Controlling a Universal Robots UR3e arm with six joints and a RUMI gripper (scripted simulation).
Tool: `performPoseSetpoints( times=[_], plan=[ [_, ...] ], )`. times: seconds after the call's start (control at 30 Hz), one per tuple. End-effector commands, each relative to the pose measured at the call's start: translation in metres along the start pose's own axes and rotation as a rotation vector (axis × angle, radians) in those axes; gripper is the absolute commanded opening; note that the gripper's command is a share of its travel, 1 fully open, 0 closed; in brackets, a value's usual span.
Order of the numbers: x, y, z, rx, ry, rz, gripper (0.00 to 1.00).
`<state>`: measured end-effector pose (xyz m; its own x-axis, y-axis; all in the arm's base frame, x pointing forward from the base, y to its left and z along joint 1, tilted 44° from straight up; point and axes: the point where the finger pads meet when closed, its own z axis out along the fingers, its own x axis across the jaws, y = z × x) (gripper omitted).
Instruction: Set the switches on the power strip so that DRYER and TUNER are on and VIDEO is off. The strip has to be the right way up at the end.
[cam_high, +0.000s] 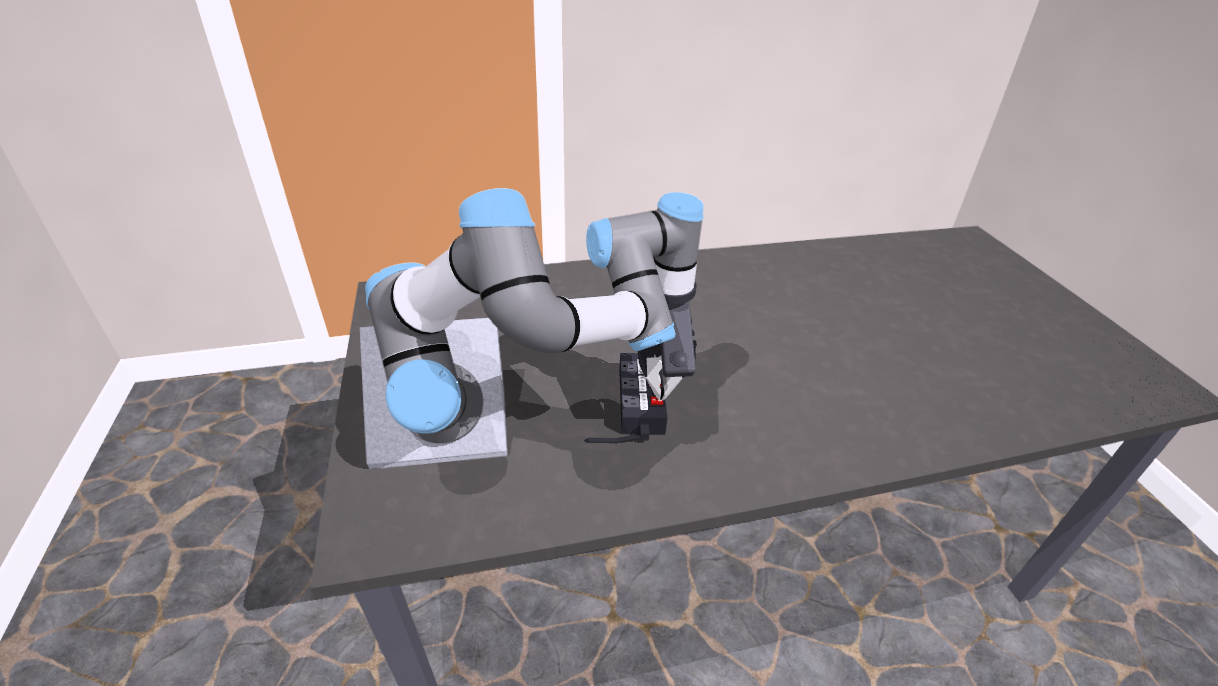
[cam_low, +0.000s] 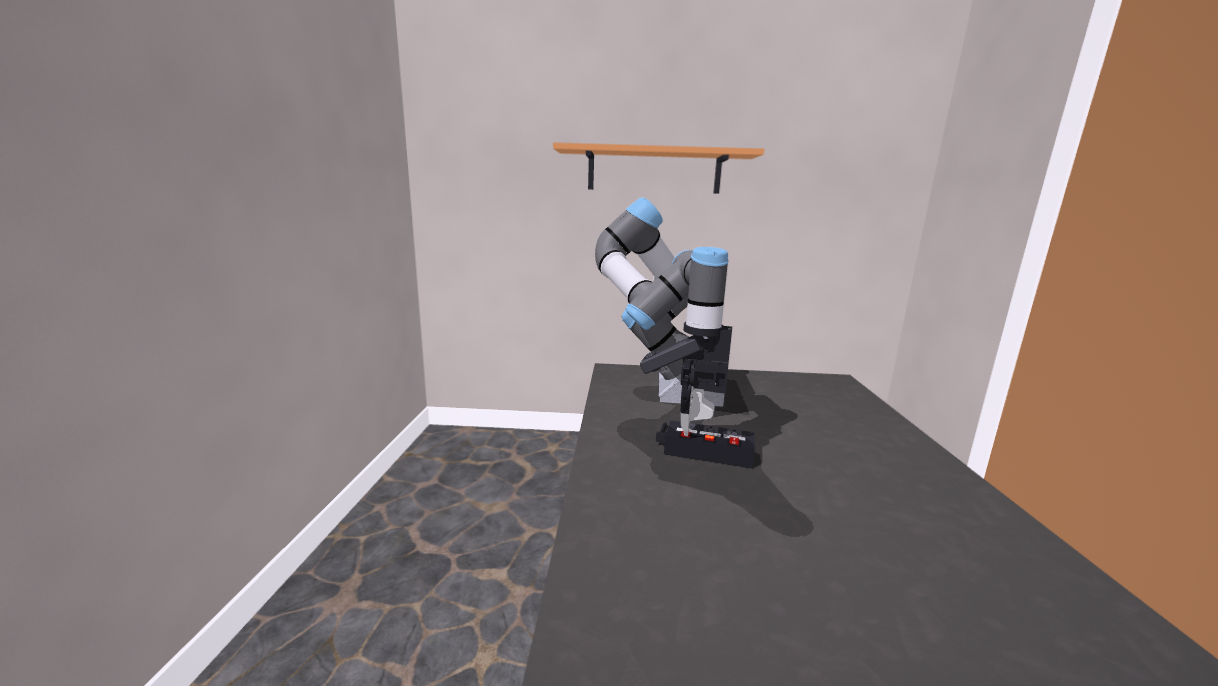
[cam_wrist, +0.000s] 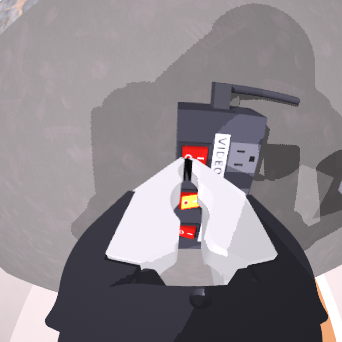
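The black power strip (cam_high: 640, 396) lies right way up on the table, sockets and red rocker switches facing up; it also shows in the exterior view (cam_low: 710, 446) and the wrist view (cam_wrist: 220, 150). My gripper (cam_wrist: 186, 160) is shut and empty, its tips pressed down on the red switch (cam_wrist: 194, 153) beside the VIDEO label (cam_wrist: 221, 154). That switch looks plain red, while the middle switch (cam_wrist: 189, 201) glows orange-yellow. A third red switch (cam_wrist: 188, 232) shows between my fingers. The other labels are hidden by the fingers. The gripper also shows in the top view (cam_high: 658, 393).
The strip's cord stub (cam_high: 613, 438) sticks out at its near end. The arm's base plate (cam_high: 432, 400) sits at the table's left end. A wall shelf (cam_low: 657, 151) hangs far behind.
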<state>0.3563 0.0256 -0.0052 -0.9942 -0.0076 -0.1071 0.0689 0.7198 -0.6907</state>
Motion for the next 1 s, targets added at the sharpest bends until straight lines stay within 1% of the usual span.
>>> performPoseSetpoints(
  times=[0.0,0.6,0.77,0.97],
  plan=[
    [-0.001,0.0,0.0,-0.001,-0.002,0.001,0.0],
    [-0.001,0.0,0.0,-0.001,-0.002,0.001,0.0],
    [-0.001,0.0,-0.004,-0.001,-0.002,0.001,0.0],
    [0.0,0.0,-0.019,-0.001,-0.002,0.001,0.0]
  ],
)
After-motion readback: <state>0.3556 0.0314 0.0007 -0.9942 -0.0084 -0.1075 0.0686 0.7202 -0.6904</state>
